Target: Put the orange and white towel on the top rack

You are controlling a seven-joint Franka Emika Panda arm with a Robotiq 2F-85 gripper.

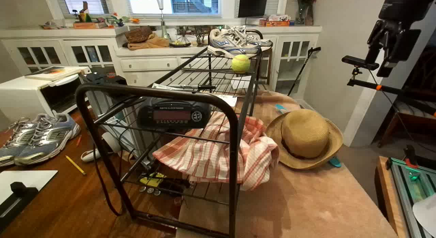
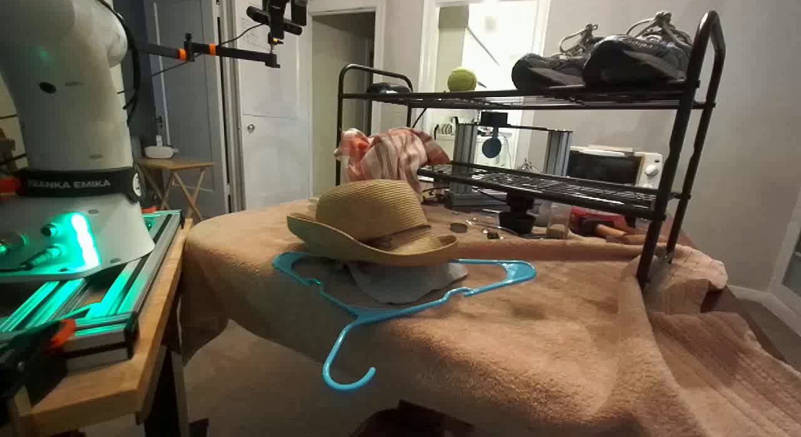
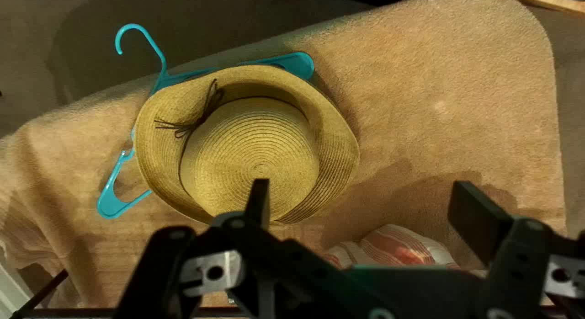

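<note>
Gripper spread wide, blocking much of the orange and white towel in wrist view. Towel's heaped on the rack's lower shelf, spilling over; hat hides its bottom in an exterior view.

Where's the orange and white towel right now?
In an exterior view, the towel is bunched below the clock radio, partly spilling out the right side of the black rack, just left of the straw hat.
</note>
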